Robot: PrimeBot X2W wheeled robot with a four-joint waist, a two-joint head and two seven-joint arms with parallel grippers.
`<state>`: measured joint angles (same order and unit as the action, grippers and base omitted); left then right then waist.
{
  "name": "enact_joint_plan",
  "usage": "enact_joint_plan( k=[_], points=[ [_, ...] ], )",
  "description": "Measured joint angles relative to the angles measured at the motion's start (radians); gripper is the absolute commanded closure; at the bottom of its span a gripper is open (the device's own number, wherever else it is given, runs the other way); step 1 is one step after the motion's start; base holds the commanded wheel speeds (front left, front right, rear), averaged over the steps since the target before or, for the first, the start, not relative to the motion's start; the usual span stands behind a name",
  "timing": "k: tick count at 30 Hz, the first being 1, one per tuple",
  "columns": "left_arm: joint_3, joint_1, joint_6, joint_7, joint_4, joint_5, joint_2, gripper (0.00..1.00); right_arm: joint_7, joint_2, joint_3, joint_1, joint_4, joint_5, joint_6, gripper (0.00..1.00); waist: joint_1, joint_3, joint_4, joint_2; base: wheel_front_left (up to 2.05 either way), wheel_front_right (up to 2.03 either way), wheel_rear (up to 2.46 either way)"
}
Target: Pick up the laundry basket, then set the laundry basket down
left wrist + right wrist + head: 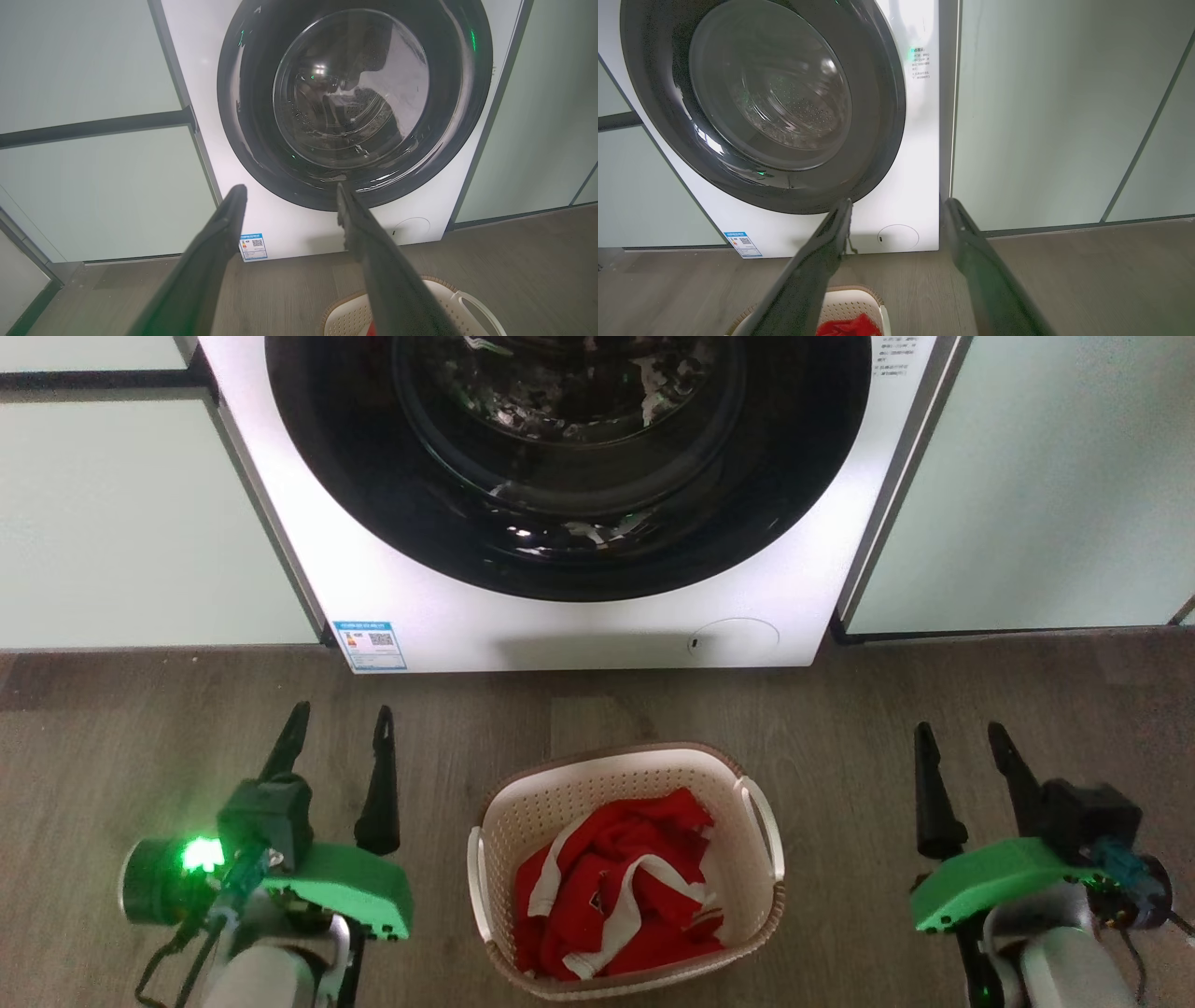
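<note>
Wood floor (pixel 140 709) before the washing machine (pixel 579 635) holds the laundry basket (pixel 597 775), centred on its front. My left gripper (pixel 341 709) and right gripper (pixel 960 728) wait either side, fingers spread. I fear a lopsided lift could tip it.

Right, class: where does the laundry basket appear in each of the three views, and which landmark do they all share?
Head view: basket at bottom centre, on the floor before the washer.
Left wrist view: basket at the bottom edge, right of centre, cut off.
Right wrist view: basket at the bottom edge, left of centre, cut off.
Shared landmark: the blue label low on the washer's front.
</note>
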<state>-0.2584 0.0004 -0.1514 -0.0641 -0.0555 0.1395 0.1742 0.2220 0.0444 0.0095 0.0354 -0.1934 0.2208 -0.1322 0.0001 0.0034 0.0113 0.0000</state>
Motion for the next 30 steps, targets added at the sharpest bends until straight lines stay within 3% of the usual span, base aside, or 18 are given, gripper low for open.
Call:
enact_joint_plan(
  k=[20,30],
  points=[
    [-0.018,0.000,-0.007,0.002,0.002,0.021,0.007,0.00,0.001,0.000,0.012,0.001,-0.005,0.008,0.000,0.00,0.0000,0.013,0.000,0.0000,0.00,0.00,0.00],
    [-0.019,-0.008,-0.007,0.006,0.036,0.042,0.007,0.00,0.000,0.000,0.017,0.023,0.016,0.009,0.000,0.00,0.0000,0.077,-0.004,0.0000,0.00,0.00,0.00]
  ],
)
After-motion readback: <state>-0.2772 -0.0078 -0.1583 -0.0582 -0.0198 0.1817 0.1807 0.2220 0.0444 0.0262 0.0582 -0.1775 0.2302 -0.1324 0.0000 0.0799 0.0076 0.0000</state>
